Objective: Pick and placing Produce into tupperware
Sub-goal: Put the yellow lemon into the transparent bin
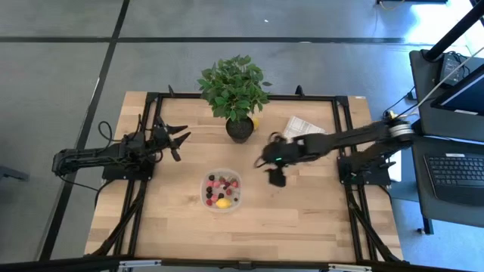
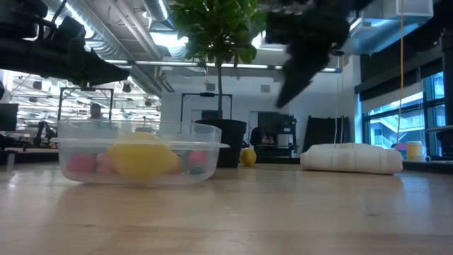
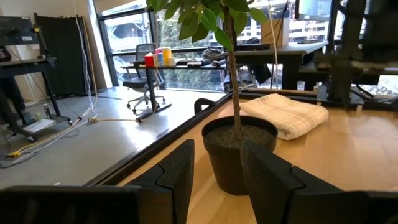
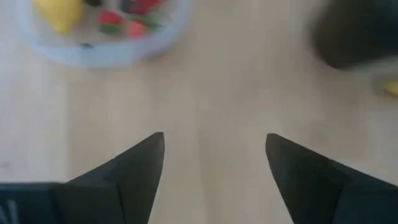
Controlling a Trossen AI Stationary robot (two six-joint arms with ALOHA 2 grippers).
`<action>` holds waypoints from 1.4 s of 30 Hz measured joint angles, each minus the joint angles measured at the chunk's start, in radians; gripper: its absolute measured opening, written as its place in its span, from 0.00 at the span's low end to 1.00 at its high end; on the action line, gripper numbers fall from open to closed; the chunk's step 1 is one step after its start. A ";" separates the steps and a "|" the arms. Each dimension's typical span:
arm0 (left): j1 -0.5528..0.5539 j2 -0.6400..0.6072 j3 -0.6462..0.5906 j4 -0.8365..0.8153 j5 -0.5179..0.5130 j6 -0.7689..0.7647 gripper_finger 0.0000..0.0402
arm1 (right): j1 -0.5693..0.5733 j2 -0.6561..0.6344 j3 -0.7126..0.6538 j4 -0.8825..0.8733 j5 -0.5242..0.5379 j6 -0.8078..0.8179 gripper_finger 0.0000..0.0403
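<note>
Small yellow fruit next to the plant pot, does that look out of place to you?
Yes. One small yellow lemon-like fruit sits on the wooden table beside the black plant pot, apart from the clear plastic tupperware holding the other red, pink and yellow pieces.

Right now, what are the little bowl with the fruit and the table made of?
The tupperware looks like clear, slightly cloudy plastic: the fruit shows through its wall. The table looks like pale wood with a smooth finish: plank lines and grain show.

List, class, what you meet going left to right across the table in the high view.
Left end effector → tupperware of produce → right end effector → folded cloth.
</note>
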State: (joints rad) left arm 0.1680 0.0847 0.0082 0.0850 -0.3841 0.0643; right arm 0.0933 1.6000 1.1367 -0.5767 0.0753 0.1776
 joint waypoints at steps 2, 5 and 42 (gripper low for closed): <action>0.000 0.000 0.000 0.000 0.000 0.003 0.31 | -0.005 -0.108 -0.091 0.021 0.064 0.009 0.70; 0.000 0.000 0.000 0.001 0.000 0.026 0.31 | -0.013 -0.248 -0.210 0.106 0.146 -0.028 0.70; 0.000 0.000 0.000 0.039 -0.019 0.155 0.31 | -0.492 -0.104 -0.506 1.011 0.151 -0.015 0.92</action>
State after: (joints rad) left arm 0.1680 0.0848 0.0082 0.1242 -0.4034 0.2196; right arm -0.3988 1.4959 0.6312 0.4342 0.2266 0.1624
